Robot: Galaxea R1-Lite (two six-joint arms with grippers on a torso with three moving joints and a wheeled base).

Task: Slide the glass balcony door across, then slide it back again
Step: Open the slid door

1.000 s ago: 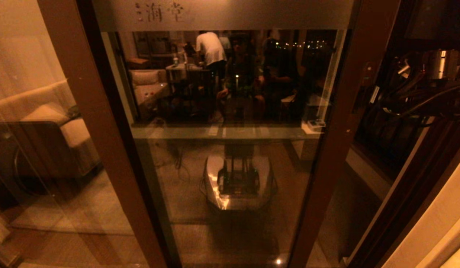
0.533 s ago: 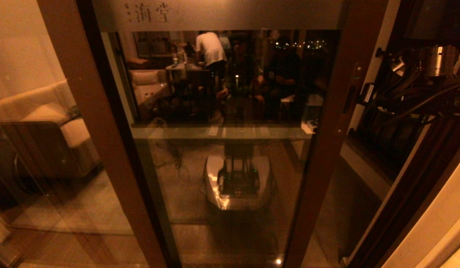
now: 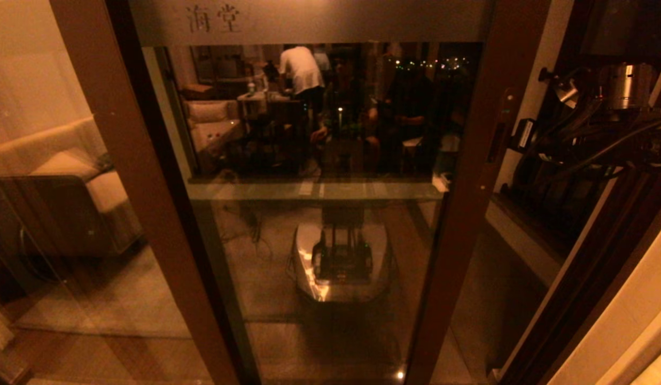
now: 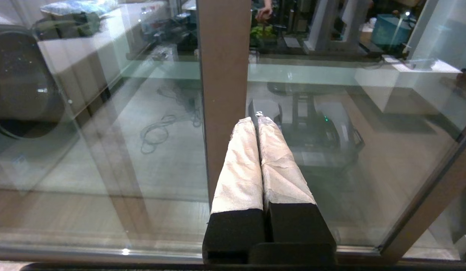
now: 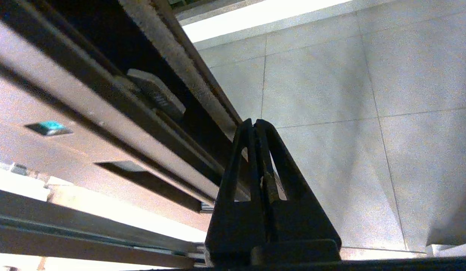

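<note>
The glass balcony door (image 3: 330, 133) fills the middle of the head view, with a frosted band and Chinese characters (image 3: 212, 18) along its top. Its brown right upright (image 3: 469, 198) carries the slim handle plate (image 3: 496, 136). My right arm (image 3: 624, 88) reaches into the gap just right of that upright. In the right wrist view the right gripper (image 5: 254, 122) is shut with nothing between its black fingers, lying close along the door's edge (image 5: 150, 113). My left gripper (image 4: 255, 119) is shut, its white-wrapped fingers pointing at a brown upright (image 4: 223, 75) lower down.
Left of the door stands another glass pane with a plain brown upright (image 3: 127, 160). A dark frame (image 3: 603, 256) and a pale wall (image 3: 635, 315) bound the opening on the right. Grey floor tiles (image 5: 349, 94) lie beyond. My own base is reflected in the glass (image 3: 341, 262).
The door has slid to the left, widening the gap beside its right upright. My right arm has moved left along with that upright.
</note>
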